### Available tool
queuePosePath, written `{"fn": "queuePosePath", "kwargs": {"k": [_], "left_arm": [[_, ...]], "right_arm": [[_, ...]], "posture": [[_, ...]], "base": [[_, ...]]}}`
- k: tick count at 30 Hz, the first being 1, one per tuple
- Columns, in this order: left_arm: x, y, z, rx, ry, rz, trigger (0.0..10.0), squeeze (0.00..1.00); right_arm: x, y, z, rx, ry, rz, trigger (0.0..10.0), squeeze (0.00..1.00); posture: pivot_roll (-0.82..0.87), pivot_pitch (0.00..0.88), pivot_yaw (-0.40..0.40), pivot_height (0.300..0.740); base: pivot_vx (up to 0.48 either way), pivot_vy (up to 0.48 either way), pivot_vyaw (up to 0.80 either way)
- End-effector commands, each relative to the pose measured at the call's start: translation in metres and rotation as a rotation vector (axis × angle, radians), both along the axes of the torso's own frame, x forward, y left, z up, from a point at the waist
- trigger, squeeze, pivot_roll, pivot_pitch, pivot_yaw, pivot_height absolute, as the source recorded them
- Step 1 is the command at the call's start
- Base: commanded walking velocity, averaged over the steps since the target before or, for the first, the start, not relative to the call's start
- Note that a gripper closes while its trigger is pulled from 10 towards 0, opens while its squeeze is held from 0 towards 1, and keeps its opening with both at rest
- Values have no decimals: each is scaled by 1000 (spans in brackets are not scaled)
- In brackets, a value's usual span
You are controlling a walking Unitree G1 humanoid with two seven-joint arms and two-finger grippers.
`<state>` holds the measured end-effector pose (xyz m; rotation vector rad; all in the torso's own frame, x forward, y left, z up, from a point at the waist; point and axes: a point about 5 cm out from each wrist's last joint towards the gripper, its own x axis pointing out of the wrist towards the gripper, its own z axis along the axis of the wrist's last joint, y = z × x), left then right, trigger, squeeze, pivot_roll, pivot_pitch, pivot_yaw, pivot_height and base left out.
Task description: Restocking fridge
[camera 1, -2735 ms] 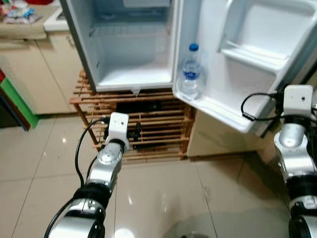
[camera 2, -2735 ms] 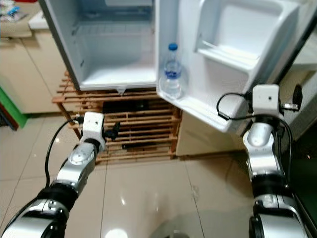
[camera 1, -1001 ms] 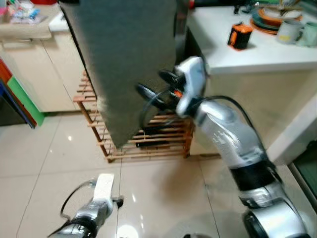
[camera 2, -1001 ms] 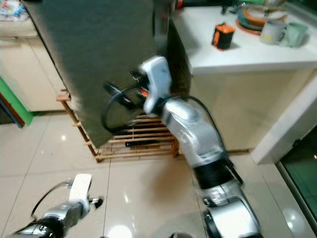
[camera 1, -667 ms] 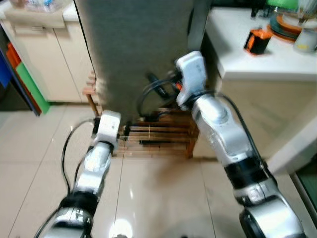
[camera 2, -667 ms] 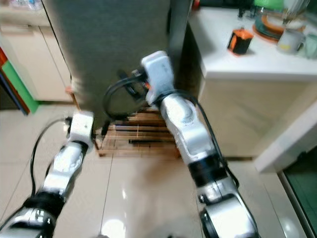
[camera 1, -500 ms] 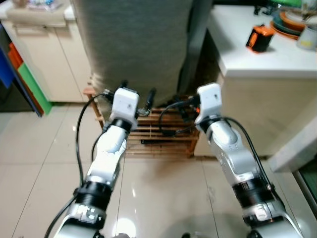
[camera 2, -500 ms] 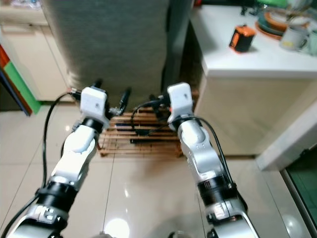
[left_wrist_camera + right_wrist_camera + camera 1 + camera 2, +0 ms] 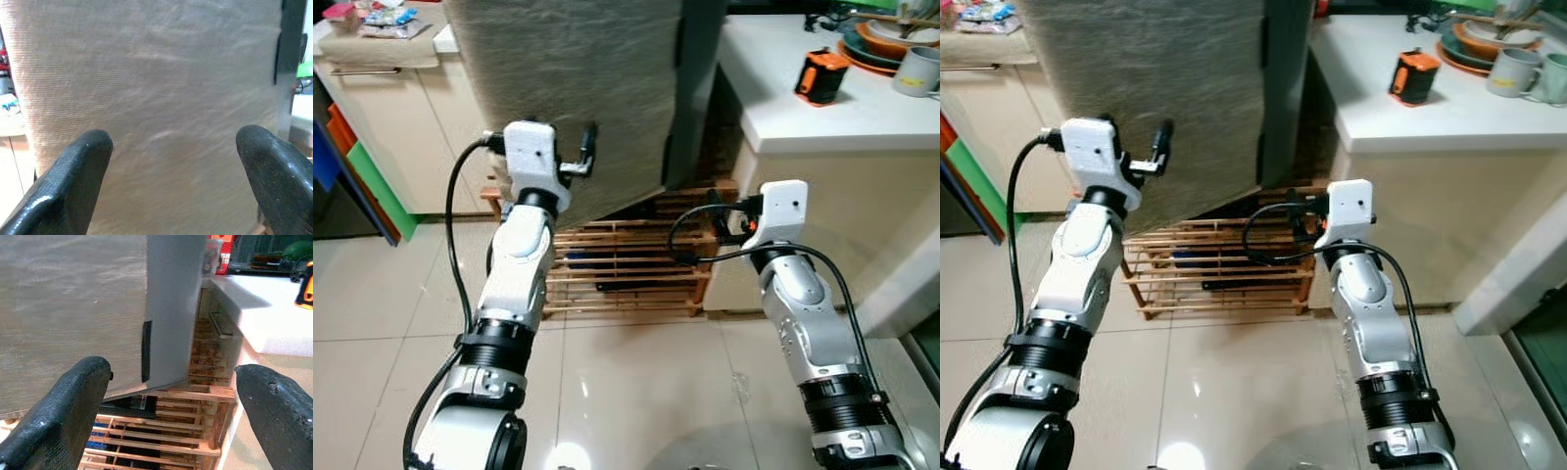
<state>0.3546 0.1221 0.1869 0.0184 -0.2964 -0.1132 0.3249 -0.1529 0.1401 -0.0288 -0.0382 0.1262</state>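
The left jaws (image 9: 171, 171) stand wide open with nothing between them. Straight ahead of them, close, is the grey textured fridge door (image 9: 578, 88), which still stands partly open; in the wrist view its face spans the whole gap between the two fingers (image 9: 73, 171). The door's dark edge strip (image 9: 289, 39) runs upright off to one side of these jaws, on the side toward the right arm.

The right jaws (image 9: 171, 406) are also wide open and empty, held lower, level with the fridge's bottom corner. Ahead of them the door's hinge edge and the fridge side (image 9: 171, 308) stand upright, with the wooden rack (image 9: 1214, 264) under the fridge just below and the white table (image 9: 1410, 98) off to the outer side.

Further out on the table sit an orange and black tool (image 9: 1408, 76), cups and plates (image 9: 1484, 39).

Judging from this, the door's long axis is vertical and its opening edge lies on the far left, out past the left jaws. The left jaws face flat panel with nothing to catch. Any reopening would turn on reaching that left edge.
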Motion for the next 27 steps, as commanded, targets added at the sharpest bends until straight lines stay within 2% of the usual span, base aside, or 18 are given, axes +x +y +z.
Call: {"fn": "queuePosePath", "kwargs": {"k": [1,6,13,15,20,27], "left_arm": [[0,3,-1,1,6,13,10000,0],[1,-4,-7,51,66,-14,10000,0],[-4,-13,-3,40,48,-69,10000,0],[-3,-12,-3,9,54,-58,10000,0],[-1,-6,-4,9,70,-28,10000,0],[0,-7,-6,18,81,-41,10000,0]], "right_arm": [[1,5,1,-6,-3,11,10000,0],[7,18,3,-57,-12,43,10000,0],[7,23,6,-55,-32,63,10000,0],[7,24,8,-45,-45,71,10000,0],[7,27,7,-44,-45,78,10000,0],[7,31,14,-52,-84,94,10000,0]], "posture": [[-127,0,34,740],[-121,0,30,740],[-121,0,35,740],[-118,0,36,740],[-115,0,44,740],[-135,0,49,740]], "base": [[281,390,0],[61,75,0],[0,0,0],[418,0,0],[442,0,0],[442,0,0]]}}
